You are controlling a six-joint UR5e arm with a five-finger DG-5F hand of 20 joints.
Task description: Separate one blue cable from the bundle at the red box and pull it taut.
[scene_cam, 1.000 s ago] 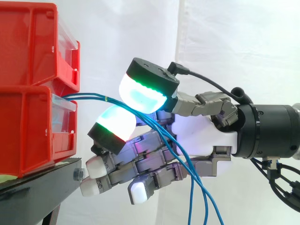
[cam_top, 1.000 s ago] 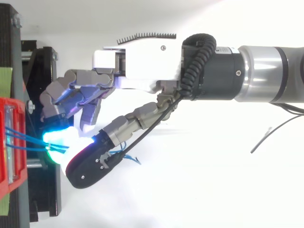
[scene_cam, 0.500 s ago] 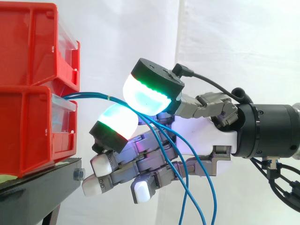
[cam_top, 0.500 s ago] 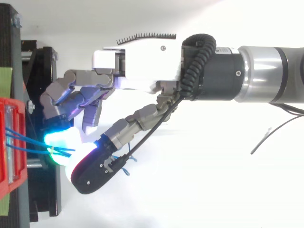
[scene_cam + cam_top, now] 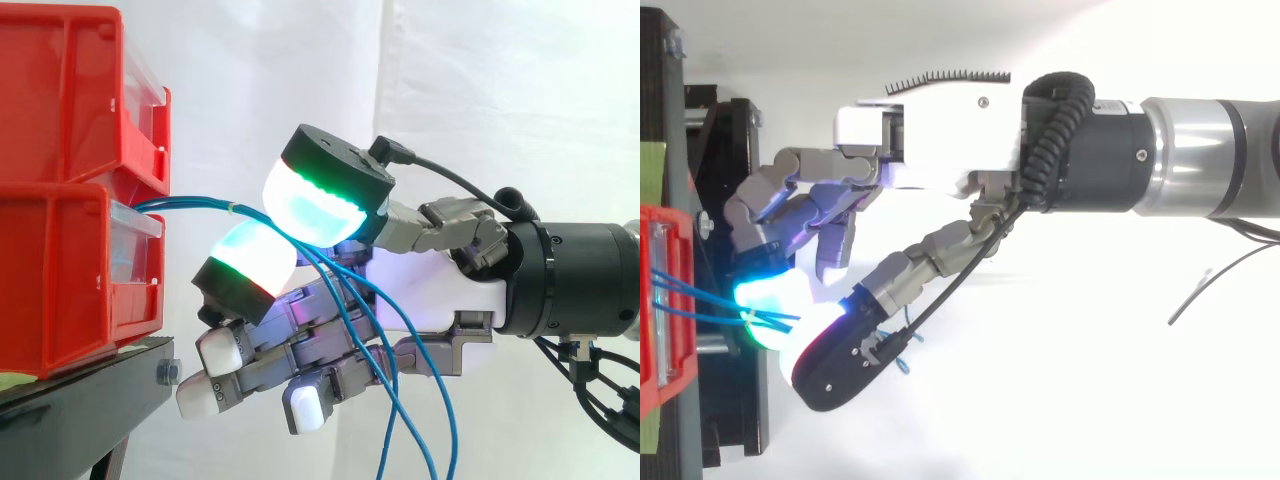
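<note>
Hand [image 5: 425,290] pinches the blue cables [image 5: 190,206] between two glowing pads [image 5: 315,205] just beside the red box [image 5: 60,270]. Several strands look caught, none singled out. Cables sag below, so separating and tautening remain.

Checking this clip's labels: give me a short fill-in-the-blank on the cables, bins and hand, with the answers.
1. The cables come out of the ___ red bin of two stacked.
2. In the side view, the hand, pinching them between two pads, comes in from the ___ edge.
3. Past the pads, the cables hang ___ out of the side view.
4. The bin stack rests on a ___ stand.

Missing words: lower; right; down; black.
</note>
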